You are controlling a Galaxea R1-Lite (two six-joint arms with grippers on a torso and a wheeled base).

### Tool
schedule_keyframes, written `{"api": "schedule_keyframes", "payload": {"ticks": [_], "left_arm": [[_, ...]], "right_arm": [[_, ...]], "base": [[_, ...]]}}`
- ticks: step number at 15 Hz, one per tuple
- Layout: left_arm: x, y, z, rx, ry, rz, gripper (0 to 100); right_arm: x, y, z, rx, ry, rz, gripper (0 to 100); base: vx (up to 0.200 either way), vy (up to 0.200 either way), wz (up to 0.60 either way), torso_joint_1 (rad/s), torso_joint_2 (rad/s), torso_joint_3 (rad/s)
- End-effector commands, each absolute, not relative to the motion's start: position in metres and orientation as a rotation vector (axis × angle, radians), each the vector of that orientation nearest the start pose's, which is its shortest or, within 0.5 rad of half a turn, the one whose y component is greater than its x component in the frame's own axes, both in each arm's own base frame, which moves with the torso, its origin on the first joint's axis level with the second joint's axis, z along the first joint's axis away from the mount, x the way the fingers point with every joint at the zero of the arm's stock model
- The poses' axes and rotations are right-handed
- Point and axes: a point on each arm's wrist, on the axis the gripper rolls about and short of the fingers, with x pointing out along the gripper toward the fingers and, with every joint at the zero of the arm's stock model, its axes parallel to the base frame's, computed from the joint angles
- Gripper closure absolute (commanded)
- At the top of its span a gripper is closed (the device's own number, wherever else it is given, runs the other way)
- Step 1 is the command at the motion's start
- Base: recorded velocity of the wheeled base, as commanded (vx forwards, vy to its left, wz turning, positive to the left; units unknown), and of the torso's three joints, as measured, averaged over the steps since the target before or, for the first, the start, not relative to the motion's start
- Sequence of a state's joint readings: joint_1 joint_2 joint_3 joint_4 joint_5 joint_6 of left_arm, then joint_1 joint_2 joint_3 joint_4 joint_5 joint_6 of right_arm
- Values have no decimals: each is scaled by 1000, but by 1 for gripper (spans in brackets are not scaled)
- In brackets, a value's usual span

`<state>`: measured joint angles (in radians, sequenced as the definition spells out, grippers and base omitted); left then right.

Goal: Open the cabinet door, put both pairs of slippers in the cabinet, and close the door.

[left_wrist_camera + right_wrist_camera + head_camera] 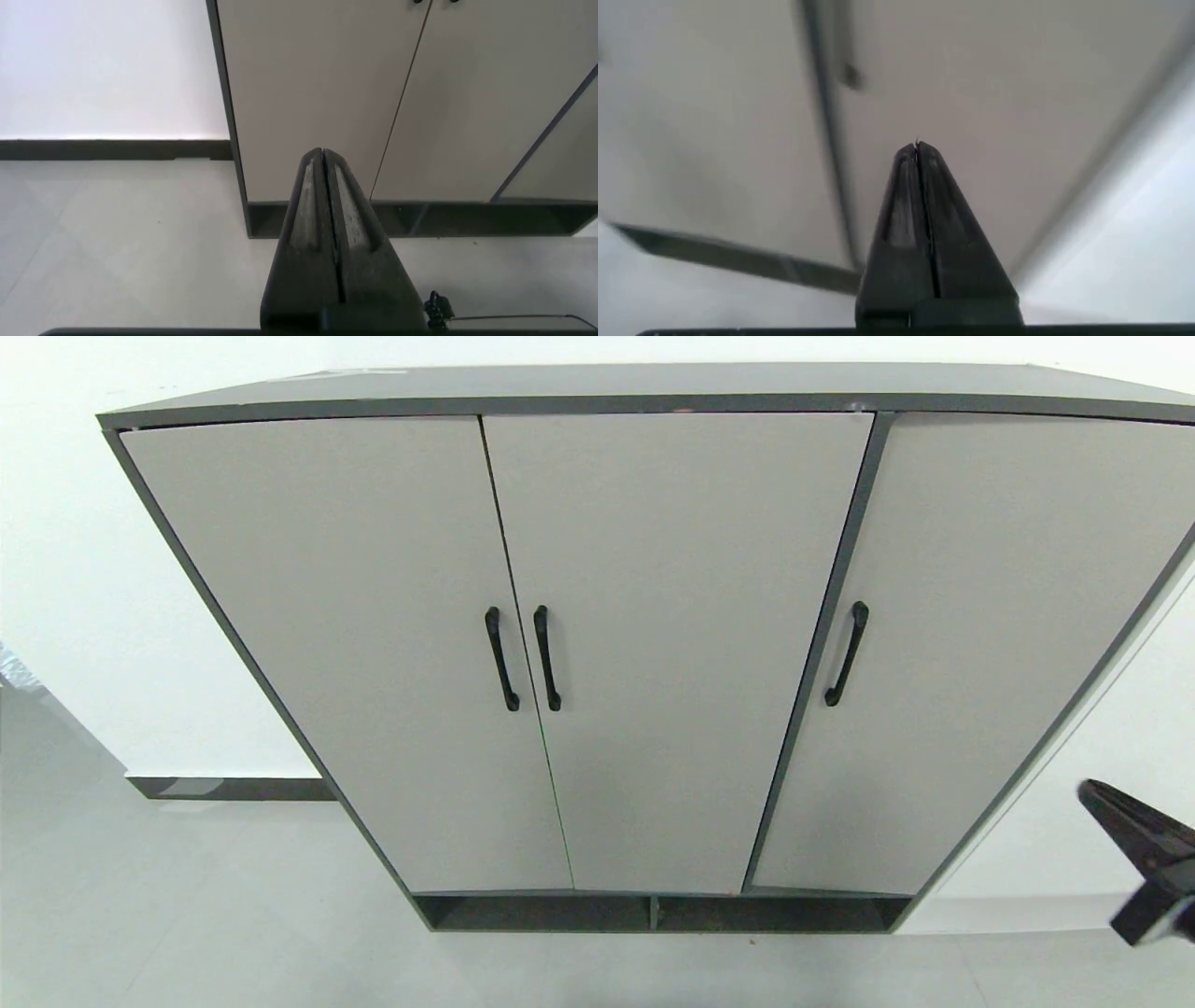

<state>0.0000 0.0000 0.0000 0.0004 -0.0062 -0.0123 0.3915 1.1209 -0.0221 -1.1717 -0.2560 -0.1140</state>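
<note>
A grey cabinet [653,569] with three light doors stands against the white wall, all doors closed. The left door handle [501,659] and middle door handle [547,658] sit side by side; the right door handle [847,653] is near that door's left edge. My right gripper [1097,798] is shut and empty, low at the right, short of the cabinet's right door [999,103]. My left gripper [322,154] is shut and empty, held low in front of the cabinet's lower left corner [245,201].
An open, dark plinth gap [653,913] runs under the doors. Bare grey floor [187,915] spreads to the left and front. A dark skirting board [233,789] lines the white wall at left.
</note>
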Motion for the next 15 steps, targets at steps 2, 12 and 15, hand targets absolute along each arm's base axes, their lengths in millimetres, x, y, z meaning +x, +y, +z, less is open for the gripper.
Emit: {"api": "schedule_keyframes", "payload": {"ticks": [2,12,15], "left_arm": [[-23,0,76,-12,2,-6,100],[-23,0,76,-12,2,-6,100],[-23,0,76,-12,2,-6,100]], "right_arm": [[35,-4,144,-147,-98,-247,100],[-23,-1,82,-129,-60,-67,100],[-22,1,76,-39,20,71,100]], "base": [[0,0,0,0,0,0],[0,0,0,0,0,0],[0,0,0,0,0,0]]}}
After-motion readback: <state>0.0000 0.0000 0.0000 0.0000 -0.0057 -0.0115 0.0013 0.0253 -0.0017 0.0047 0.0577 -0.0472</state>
